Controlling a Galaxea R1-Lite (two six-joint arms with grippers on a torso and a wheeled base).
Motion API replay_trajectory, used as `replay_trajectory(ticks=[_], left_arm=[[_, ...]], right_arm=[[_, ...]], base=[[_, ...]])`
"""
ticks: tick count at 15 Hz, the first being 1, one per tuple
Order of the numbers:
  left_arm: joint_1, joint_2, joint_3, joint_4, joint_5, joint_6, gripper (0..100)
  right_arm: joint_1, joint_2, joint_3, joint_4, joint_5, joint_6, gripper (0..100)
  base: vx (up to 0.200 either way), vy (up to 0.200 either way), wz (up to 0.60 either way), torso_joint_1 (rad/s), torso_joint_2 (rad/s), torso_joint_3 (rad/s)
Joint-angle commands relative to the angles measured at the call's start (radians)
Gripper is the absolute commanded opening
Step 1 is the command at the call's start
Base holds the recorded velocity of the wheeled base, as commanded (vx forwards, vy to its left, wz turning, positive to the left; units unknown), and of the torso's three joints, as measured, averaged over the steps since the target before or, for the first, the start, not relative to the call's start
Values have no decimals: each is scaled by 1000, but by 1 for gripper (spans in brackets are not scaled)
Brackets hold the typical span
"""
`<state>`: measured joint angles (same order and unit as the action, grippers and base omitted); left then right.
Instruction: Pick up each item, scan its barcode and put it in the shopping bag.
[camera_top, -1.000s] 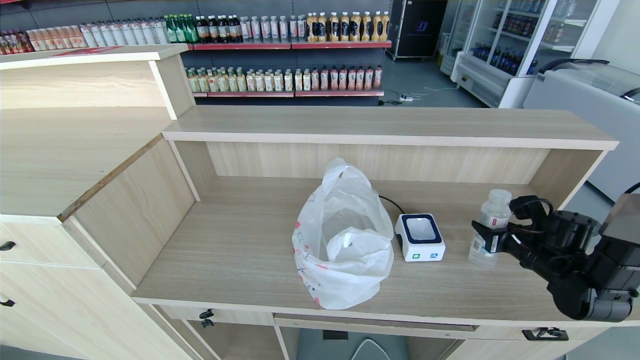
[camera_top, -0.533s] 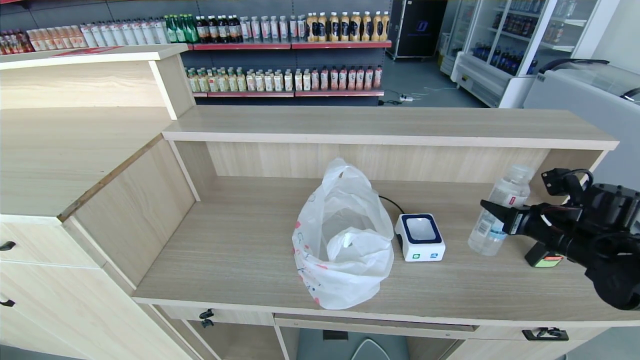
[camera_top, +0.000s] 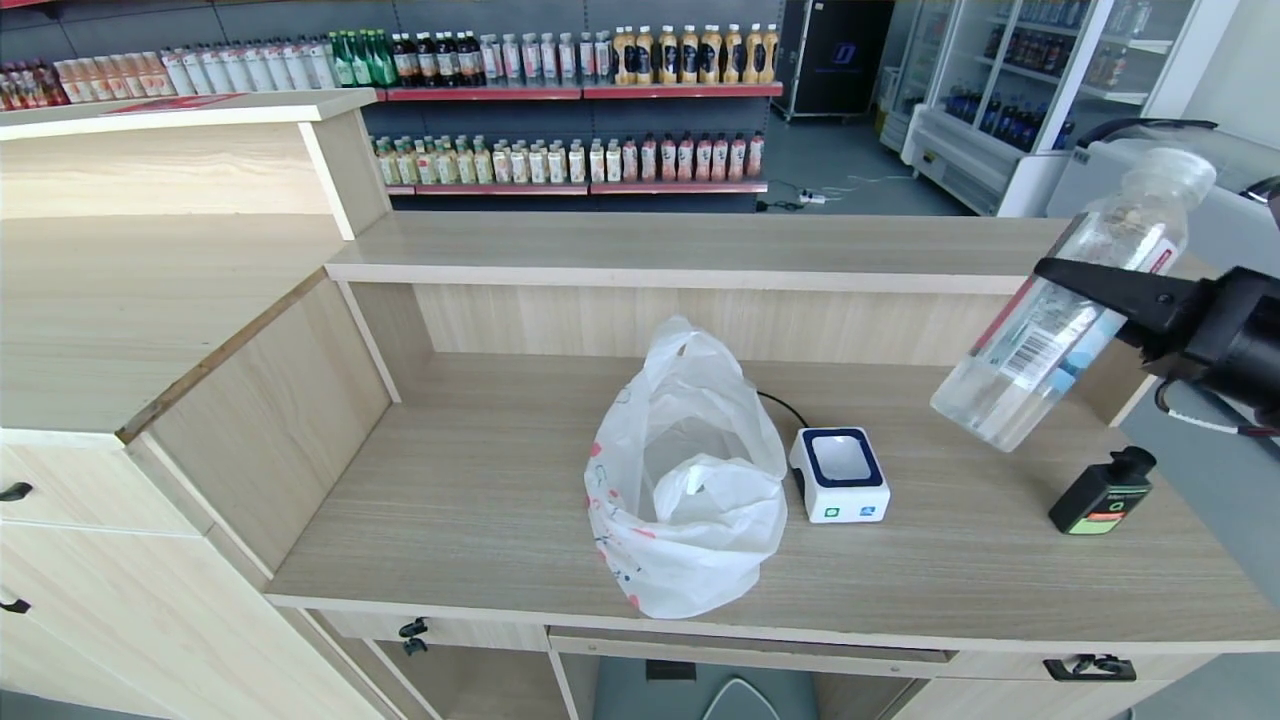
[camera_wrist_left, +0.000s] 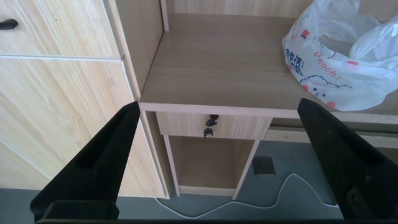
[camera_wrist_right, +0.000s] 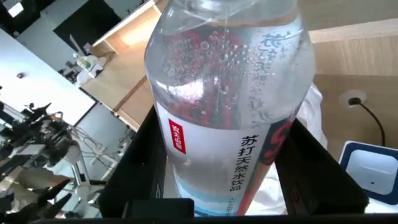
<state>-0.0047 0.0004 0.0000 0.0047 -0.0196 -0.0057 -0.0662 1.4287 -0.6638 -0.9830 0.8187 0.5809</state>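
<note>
**A:** Where does everything sit?

**B:** On the counter (camera_top: 480, 500), the bag (camera_top: 685, 480) stands in the middle with its mouth open. The bottle (camera_top: 1010, 385) is in the air over the counter's right end, clear of the surface. The scanner (camera_top: 840, 472) sits just right of the bag, window up. A dark bottle (camera_top: 1100, 492) stands near the right edge.

**A:** Who has the bottle?

**B:** The right gripper (camera_top: 1075, 290) does. Its fingers are clamped across the bottle's upper body, one on each side. The left gripper (camera_wrist_left: 217, 155) is held high off the counter's left front corner, its fingers (camera_wrist_left: 93, 168) spread wide with nothing between them.

**A:** What does the scan turn on?

**B:** I'd say the bottle's tilt. Its long axis is slanted, with the cap up and to the right and the base down and to the left. The barcode (camera_top: 1030, 352) faces the head view, not down at the window. The scanner lies below and left of the base, well apart, so the right arm is the nearer one. The code probably needs turning downward as the bottle comes across.

**A:** What's changed?

**B:** A second ago the bottle stood upright on the counter inside the gripper. Since then it has been lifted and tipped over. With the arm raised, the dark bottle has come into sight.
</note>
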Motion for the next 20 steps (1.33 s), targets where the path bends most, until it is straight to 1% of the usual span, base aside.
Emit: replay_trajectory(ticks=[1,4,5,7,8,9,10,12,14,16,20], left_arm=[[0,1,0,0,0,0,100],[0,1,0,0,0,0,100],[0,1,0,0,0,0,100],[0,1,0,0,0,0,100],[0,1,0,0,0,0,100],[0,1,0,0,0,0,100],[0,1,0,0,0,0,100],[0,1,0,0,0,0,100],[0,1,0,0,0,0,100],[0,1,0,0,0,0,100],[0,1,0,0,0,0,100]], right_arm=[[40,-117,-30,43,11,27,0],[146,-263,-42,274,40,42,0],[183,-277,-43,287,43,42,0],[203,-292,-45,288,56,54,0],[233,-306,-66,285,119,106,0],[241,-307,-77,285,134,125,0],[252,-320,-108,287,152,174,0],[295,-310,-128,293,197,178,0],[298,-303,-123,294,214,178,0],[309,-310,-92,305,284,178,0],[322,-307,-99,322,286,174,0]], base=[[0,0,0,0,0,0],[0,0,0,0,0,0],[0,0,0,0,0,0],[0,0,0,0,0,0],[0,0,0,0,0,0],[0,0,0,0,0,0],[0,0,0,0,0,0],[0,0,0,0,0,0],[0,0,0,0,0,0],[0,0,0,0,0,0],[0,0,0,0,0,0]])
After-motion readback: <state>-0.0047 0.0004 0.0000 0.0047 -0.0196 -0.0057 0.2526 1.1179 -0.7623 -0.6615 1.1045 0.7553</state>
